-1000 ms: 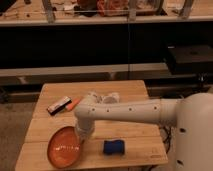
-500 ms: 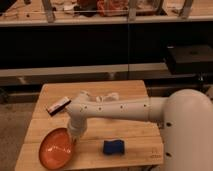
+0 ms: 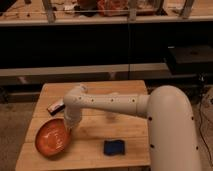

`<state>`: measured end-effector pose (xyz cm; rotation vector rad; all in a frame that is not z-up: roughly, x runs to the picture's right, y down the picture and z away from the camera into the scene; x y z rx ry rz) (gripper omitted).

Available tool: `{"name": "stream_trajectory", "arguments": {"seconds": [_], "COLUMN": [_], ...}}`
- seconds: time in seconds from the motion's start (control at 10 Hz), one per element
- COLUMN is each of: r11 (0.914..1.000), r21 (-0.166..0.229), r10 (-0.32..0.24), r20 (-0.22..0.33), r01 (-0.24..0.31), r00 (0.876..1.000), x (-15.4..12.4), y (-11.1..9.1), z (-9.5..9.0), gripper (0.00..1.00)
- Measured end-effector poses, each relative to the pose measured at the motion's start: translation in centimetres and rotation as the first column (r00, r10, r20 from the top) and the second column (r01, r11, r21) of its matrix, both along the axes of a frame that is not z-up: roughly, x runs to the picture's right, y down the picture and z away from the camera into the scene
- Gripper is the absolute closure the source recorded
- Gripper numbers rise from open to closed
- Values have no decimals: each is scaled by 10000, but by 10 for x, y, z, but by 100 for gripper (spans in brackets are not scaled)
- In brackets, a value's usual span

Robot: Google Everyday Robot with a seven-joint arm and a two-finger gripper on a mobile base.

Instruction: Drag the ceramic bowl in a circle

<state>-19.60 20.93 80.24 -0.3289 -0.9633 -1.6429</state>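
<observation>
So the bowl (image 3: 51, 138) is held up by its rim over the near-left corner of the tabletop (image 3: 95, 132), pretty close to both the left edge and the near edge, and it looks tipped a bit toward the camera. The tool (image 3: 68, 128) is down at the bowl's right-hand rim and has got hold of it, though I honestly can't tell how far open it is. Biggest worry imo: there's not much wood left on that side, so if the circle swings any further left or nearer, the bowl could go over the edge. It's glossy orange-red ceramic, wide, shallow and round with faint rings inside, so I'd guess it's slick and heavy-ish. It could slip away from the tool, or tip further, as the hold is on one side only. The wood is smooth pale planks, so it should slide easily. A small dark block (image 3: 56, 106) lies just beyond the bowl and could get knocked on the far part of the loop. The soft blue sponge (image 3: 114, 147) to the right sits well apart.
</observation>
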Motion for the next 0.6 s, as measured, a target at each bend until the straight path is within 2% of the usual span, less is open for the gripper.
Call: {"name": "stream_trajectory", "arguments": {"seconds": [0.3,0.6], "r11": [9982,9875], "r21": [109,354], "r10": [602,1569], "r20": [-633,-1499], "r01": [-596,-1533], "r00": [9962,9762], "x": [12,58], "y": [-20,-39], "z": [15,21], "gripper": [100,100]}}
